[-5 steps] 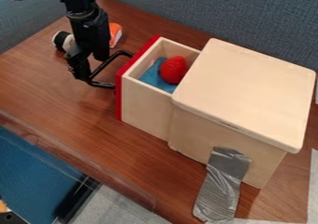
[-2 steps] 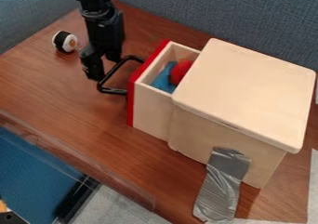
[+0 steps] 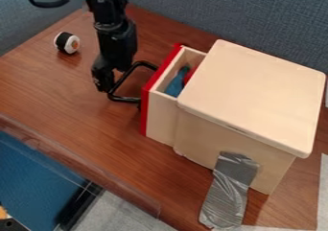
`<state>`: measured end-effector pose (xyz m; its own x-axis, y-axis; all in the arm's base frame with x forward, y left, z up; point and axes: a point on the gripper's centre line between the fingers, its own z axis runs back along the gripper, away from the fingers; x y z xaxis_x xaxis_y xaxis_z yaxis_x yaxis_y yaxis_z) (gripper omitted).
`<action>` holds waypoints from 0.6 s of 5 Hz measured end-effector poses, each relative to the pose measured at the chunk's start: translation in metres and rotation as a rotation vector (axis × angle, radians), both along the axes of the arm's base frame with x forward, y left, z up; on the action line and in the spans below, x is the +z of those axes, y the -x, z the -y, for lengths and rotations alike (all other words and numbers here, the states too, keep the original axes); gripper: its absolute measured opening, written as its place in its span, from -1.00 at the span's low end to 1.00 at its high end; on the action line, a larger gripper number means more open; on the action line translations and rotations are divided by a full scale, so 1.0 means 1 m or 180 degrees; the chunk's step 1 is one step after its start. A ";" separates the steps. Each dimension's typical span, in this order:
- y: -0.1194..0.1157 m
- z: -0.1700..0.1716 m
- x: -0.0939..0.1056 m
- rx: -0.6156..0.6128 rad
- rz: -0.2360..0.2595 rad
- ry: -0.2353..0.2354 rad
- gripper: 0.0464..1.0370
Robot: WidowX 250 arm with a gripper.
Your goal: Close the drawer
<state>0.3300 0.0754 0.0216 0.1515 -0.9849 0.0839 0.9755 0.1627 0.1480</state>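
My gripper (image 3: 110, 81) is at the upper left, pointing down beside the black drawer handle (image 3: 122, 99); how its fingertips stand is hard to make out. The drawer (image 3: 161, 116), pale wood with a red front (image 3: 147, 112), stands partly out of the left side of the wooden box (image 3: 253, 96). A blue cloth-like item (image 3: 176, 85) lies in it, with a bit of a red object (image 3: 188, 76) at the box's edge, mostly hidden under the lid.
A sushi-roll toy (image 3: 66, 42) lies at the upper left of the brown table (image 3: 76, 96). Grey tape (image 3: 228, 191) runs from the box's front side onto the table. A grey-blue partition (image 3: 224, 9) rises behind.
The gripper has moved right and slightly down. The drawer has slid further into the box, and the red object has gone mostly under the lid. The orange item behind the arm is now hidden.
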 end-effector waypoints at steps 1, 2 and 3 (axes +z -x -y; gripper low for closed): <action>0.000 0.017 -0.004 -0.0036 -0.0001 0.0007 0.93; 0.002 0.033 -0.009 -0.0086 -0.0013 0.0004 0.93; 0.003 0.043 -0.009 -0.0104 -0.0002 0.0003 0.93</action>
<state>0.3273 0.0321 0.0130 0.1194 -0.9892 0.0846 0.9804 0.1309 0.1472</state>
